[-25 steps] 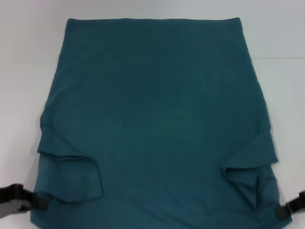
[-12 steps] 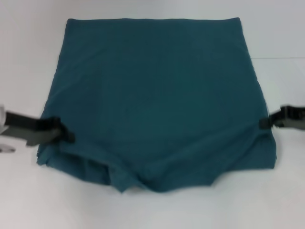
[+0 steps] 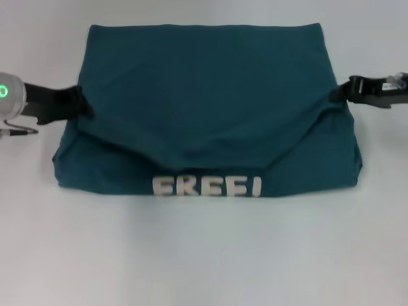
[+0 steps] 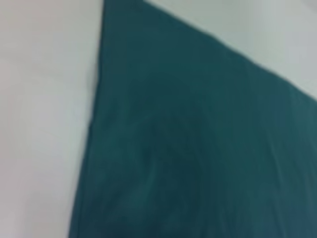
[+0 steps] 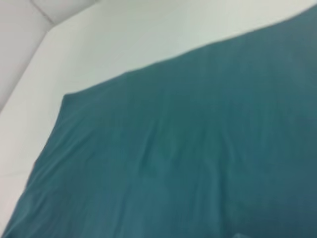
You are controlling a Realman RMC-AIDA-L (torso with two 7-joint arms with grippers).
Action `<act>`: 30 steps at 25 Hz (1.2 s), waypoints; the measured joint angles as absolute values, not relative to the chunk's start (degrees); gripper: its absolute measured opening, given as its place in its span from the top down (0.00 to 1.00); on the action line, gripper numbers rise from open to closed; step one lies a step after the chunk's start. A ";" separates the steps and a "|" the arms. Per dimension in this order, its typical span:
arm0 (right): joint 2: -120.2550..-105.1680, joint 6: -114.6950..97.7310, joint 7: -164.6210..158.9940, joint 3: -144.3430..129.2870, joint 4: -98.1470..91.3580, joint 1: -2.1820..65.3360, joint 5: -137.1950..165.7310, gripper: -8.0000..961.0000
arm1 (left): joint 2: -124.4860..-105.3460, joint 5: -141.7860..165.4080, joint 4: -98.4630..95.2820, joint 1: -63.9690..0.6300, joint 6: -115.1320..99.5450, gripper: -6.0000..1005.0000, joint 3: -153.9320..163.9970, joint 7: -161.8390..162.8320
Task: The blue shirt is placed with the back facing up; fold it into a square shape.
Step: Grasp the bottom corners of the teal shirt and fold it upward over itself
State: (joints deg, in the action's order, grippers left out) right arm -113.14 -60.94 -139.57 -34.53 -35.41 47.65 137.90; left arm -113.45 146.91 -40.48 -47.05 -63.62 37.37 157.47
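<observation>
Lying spread on a pale, smooth white table (image 3: 204, 255), a large dark teal-blue cotton shirt (image 3: 204, 83), its near part folded over away from the robot. Draped across the middle in a sagging curve, the lifted fold edge, high at both sides and lowest at the centre. Showing just below that curve, along the near fold line, white block lettering (image 3: 207, 187) reading "FREE!" right side up. Running straight and flat along the far side, the shirt's far edge.

Gripping the fold at the shirt's left side, the black left gripper (image 3: 81, 103), jaws clamped on the cloth, fabric bunched and pulled into a small peak at the pinch point. Trailing behind it to the left, a grey wrist housing with a glowing green ring light (image 3: 3, 91). Mirrored at the right side, the black right gripper (image 3: 339, 93), jaws likewise pinched together on the fabric edge, cloth pulled taut toward it.

Filling most of the left wrist view, plain teal cloth with one straight edge against white table. Shown in the right wrist view, more plain teal cloth with soft wrinkles, a corner resting on the table, no fingers visible in either wrist view.
</observation>
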 joint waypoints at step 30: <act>-114.36 -32.72 -139.45 -43.68 -27.75 55.38 138.25 0.91 | -116.95 147.13 -29.47 -53.68 -30.79 0.83 41.31 155.85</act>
State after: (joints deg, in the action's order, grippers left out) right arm -114.36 -32.72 -139.45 -43.68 -27.75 55.38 138.25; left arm -116.95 147.13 -29.47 -53.68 -30.79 41.31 155.85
